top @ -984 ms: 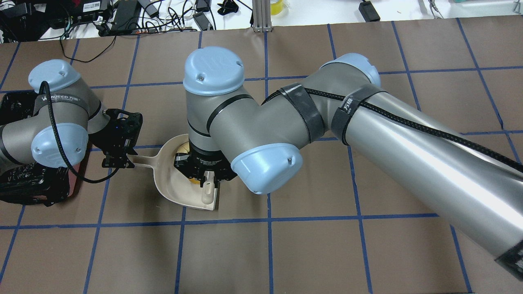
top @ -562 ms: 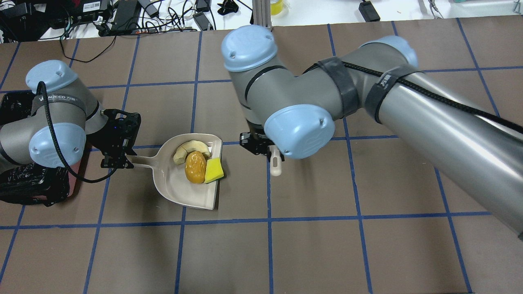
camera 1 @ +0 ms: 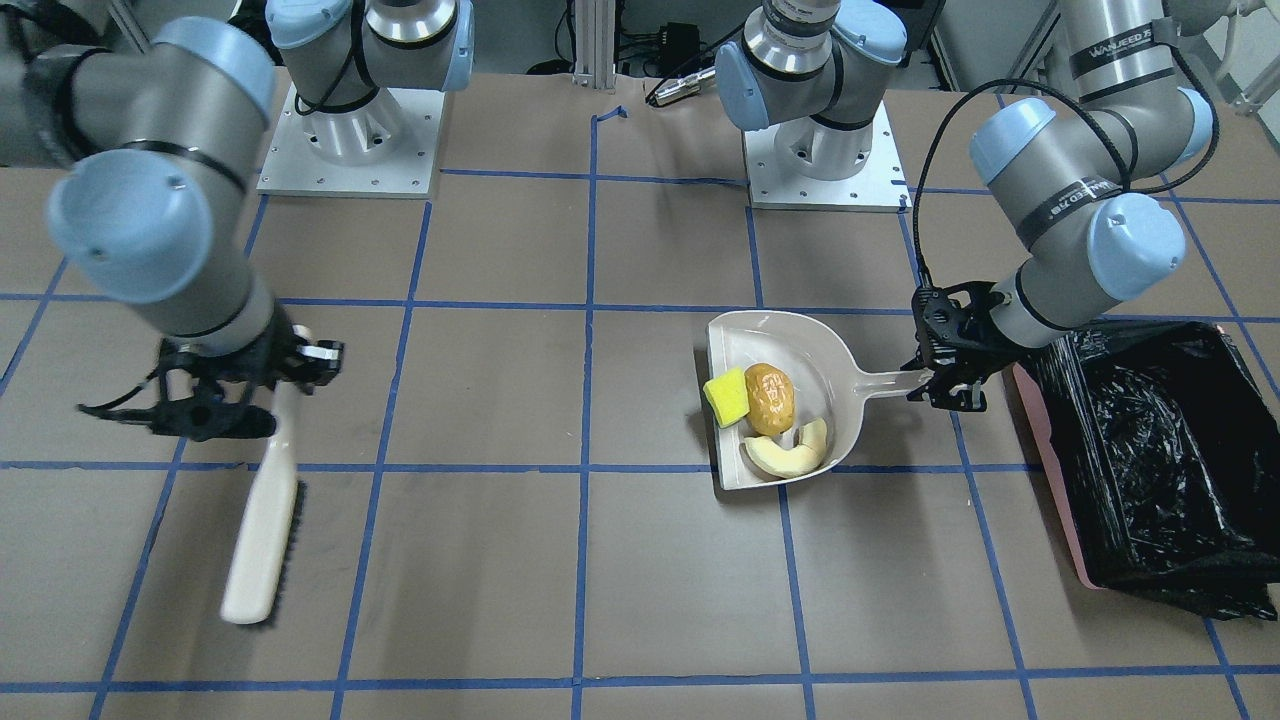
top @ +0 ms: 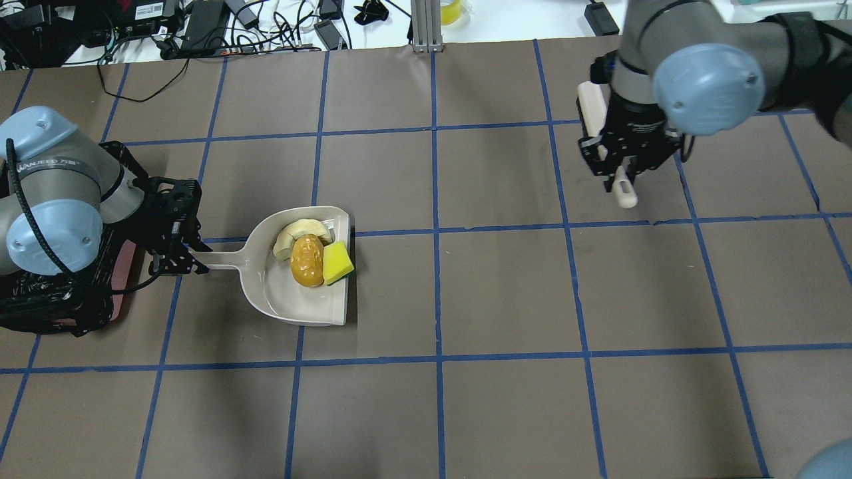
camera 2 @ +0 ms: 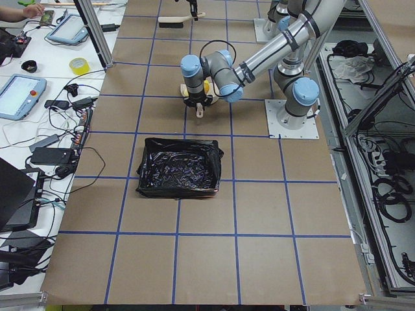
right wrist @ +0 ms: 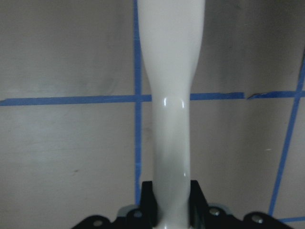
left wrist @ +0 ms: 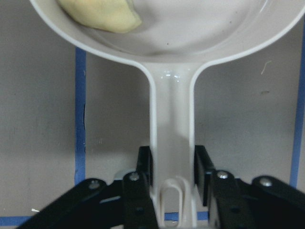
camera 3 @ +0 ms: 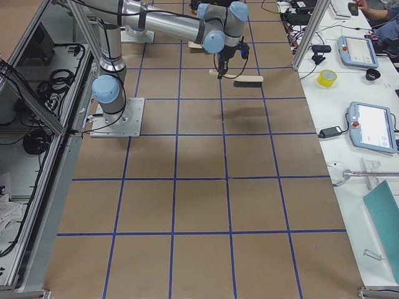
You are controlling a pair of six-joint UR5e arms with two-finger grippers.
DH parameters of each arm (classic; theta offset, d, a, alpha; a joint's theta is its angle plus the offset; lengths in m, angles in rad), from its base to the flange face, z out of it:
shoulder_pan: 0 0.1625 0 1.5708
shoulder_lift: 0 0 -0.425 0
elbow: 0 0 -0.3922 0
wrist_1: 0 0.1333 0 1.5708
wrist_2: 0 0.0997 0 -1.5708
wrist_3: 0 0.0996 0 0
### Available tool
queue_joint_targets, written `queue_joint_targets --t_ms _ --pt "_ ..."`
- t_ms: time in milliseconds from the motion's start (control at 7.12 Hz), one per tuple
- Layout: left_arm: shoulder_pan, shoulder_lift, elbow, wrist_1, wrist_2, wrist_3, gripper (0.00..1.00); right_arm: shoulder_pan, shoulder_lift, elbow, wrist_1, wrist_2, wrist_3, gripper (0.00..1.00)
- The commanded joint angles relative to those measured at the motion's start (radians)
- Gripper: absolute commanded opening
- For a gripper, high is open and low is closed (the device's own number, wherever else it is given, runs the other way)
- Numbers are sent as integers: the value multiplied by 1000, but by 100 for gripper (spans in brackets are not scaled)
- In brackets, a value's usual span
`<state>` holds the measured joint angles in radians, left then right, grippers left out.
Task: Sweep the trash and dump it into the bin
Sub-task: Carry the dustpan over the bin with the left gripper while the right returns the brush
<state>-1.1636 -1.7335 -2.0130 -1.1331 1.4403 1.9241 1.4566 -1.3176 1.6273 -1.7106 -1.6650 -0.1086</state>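
In the cream dustpan lie an orange potato-like lump, pale crescent and yellow sponge. The left tool clamps its handle, and the right tool clamps the brush.

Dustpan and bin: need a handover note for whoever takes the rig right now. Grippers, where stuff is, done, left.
Grippers: the left gripper is shut on the dustpan handle. The right gripper is shut on the brush handle, held far over on the robot's right, away from the pan.
Things: the potato lump, crescent piece and sponge all lie in the dustpan, which looks flat on the table. The bin stands just past the pan's handle, on the robot's left.
Done: sweeping, with all three pieces in the pan.
Left: lift the pan and tip it into the bin.
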Motion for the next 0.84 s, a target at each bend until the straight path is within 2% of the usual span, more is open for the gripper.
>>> queue_joint_targets --t_ms 0,141,281,562,703 --pt "54 11 14 -25 -49 15 0 -267 37 12 -26 20 -210 0" --pt "89 12 40 -36 -66 13 0 -295 69 46 -103 19 -292 0" --pt "144 17 104 -133 -116 13 0 -295 78 74 -204 1 -330 0" --pt "241 17 318 -375 -143 12 0 -294 84 86 -208 16 -324 0" --pt "307 14 379 -455 -147 0 0 -292 86 100 -208 19 -316 0"
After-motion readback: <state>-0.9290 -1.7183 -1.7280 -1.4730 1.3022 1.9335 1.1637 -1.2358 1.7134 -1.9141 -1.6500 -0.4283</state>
